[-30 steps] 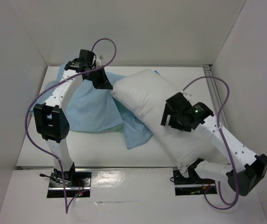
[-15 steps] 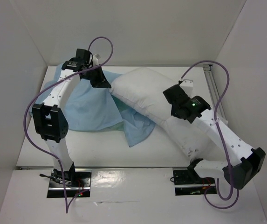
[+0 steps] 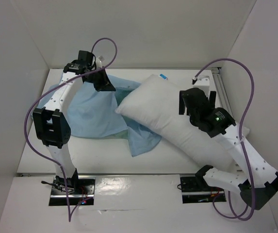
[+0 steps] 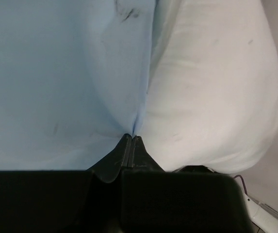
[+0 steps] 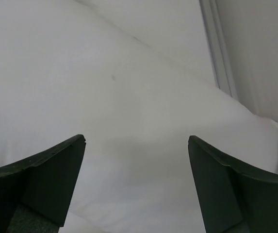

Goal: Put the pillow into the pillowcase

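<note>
Pillow (image 3: 172,121) lies diagonally across the table, its left end overlapping the pillowcase (image 3: 92,114). Left gripper (image 4: 131,138) pinched tight on blue cloth beside the pillow. Right gripper (image 5: 136,141) spread wide, empty, above the pillow. Likely soft, light, bulky (sags when lifted); pinch a bunched corner.

my left gripper (image 4: 130,141): fingers pressed tight together, arm reached far forward | my right gripper (image 5: 136,140): fingers wide apart
</note>
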`<act>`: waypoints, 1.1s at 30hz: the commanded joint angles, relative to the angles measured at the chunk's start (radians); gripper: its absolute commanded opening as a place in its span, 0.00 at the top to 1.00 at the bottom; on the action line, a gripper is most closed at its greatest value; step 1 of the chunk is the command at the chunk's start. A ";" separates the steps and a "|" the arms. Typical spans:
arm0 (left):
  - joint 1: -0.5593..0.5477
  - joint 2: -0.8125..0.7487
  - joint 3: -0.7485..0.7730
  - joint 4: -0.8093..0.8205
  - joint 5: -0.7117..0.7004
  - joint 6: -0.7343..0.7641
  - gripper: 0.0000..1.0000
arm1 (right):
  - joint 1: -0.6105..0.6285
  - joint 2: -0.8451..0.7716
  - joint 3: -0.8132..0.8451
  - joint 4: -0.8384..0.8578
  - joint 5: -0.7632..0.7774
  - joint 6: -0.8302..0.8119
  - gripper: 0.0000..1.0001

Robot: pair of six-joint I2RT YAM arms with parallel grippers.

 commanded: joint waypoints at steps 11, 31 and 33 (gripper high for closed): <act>0.006 -0.044 0.012 -0.008 0.013 0.026 1.00 | -0.012 0.874 0.712 0.012 -0.357 0.159 0.00; 0.015 -0.064 0.014 -0.030 0.021 0.044 1.00 | -0.246 0.311 0.199 0.465 -0.735 0.041 1.00; 0.015 -0.064 0.014 -0.030 0.030 0.053 1.00 | -0.294 0.251 0.225 0.399 -0.885 -0.010 1.00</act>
